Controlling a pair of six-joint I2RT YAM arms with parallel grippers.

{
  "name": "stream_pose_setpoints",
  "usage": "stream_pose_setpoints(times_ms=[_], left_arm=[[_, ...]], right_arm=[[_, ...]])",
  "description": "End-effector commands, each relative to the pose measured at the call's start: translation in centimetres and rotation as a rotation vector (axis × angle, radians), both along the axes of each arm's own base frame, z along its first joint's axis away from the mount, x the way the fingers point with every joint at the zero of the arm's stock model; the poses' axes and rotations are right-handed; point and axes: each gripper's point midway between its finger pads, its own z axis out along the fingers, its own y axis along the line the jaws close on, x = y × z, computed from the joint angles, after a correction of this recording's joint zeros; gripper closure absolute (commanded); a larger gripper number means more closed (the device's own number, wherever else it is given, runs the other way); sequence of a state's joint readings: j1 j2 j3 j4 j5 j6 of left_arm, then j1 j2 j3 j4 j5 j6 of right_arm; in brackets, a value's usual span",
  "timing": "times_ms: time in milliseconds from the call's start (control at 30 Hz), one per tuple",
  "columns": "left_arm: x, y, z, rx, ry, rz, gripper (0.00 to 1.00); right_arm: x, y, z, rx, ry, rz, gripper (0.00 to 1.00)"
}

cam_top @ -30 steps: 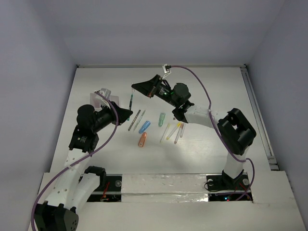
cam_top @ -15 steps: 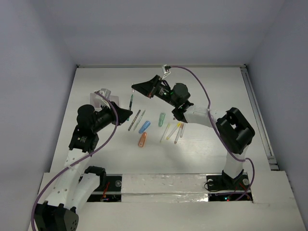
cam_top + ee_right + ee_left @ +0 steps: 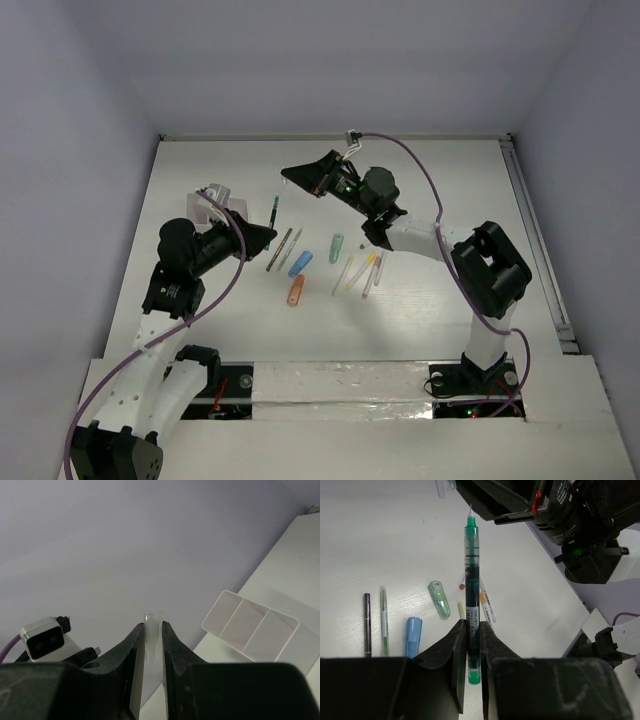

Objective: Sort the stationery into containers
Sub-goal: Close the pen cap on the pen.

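Note:
My left gripper [image 3: 266,233] is shut on a green pen [image 3: 274,211] and holds it above the table, tip pointing away. In the left wrist view the pen [image 3: 471,580] sticks out of the gripper [image 3: 472,630] toward the right arm [image 3: 565,515]. My right gripper [image 3: 291,175] is shut on a clear pen cap [image 3: 153,630], a little beyond the pen's tip. The white tray [image 3: 255,630] shows three compartments; in the top view the tray [image 3: 213,199] is partly hidden behind my left arm. Loose pens and markers lie mid-table.
On the table lie a dark pen [image 3: 279,250], a thin green pen [image 3: 291,248], a blue marker [image 3: 300,263], an orange marker [image 3: 296,290], a pale green marker [image 3: 336,247] and several white and yellow pens [image 3: 362,272]. Walls close the back and sides.
My right gripper has moved slightly back and to the right with the clear cap, away from the pen's tip. The left gripper and green pen have stayed put.

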State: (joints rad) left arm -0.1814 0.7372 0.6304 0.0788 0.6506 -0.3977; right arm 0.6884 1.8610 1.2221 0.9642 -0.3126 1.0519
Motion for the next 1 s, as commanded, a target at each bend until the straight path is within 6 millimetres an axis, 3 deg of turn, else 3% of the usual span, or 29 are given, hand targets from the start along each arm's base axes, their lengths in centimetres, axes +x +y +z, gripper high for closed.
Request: stream_pose_setpoints(times_ms=[0,233,767,967], left_arm=[[-0.2,-0.3,2.0,-0.015,-0.086,-0.029,1.0],[0.0,-0.4,1.8,-0.015,-0.075,-0.029,1.0],[0.3,-0.3,1.3,-0.008,-0.055,-0.018,1.0],[0.4,-0.2,1.2,-0.004,-0.051,-0.011,1.0]], right_arm=[[0.1,-1.3,2.7,0.039,-0.055,-0.029,1.0],[-0.2,-0.9,2.6,0.057,-0.054,0.006,1.0],[-3.1,1.3,3.2,0.06,-0.088,0.085,1.0],[-3.3,0.9,3.9,0.066,-0.107,0.074,1.0]])
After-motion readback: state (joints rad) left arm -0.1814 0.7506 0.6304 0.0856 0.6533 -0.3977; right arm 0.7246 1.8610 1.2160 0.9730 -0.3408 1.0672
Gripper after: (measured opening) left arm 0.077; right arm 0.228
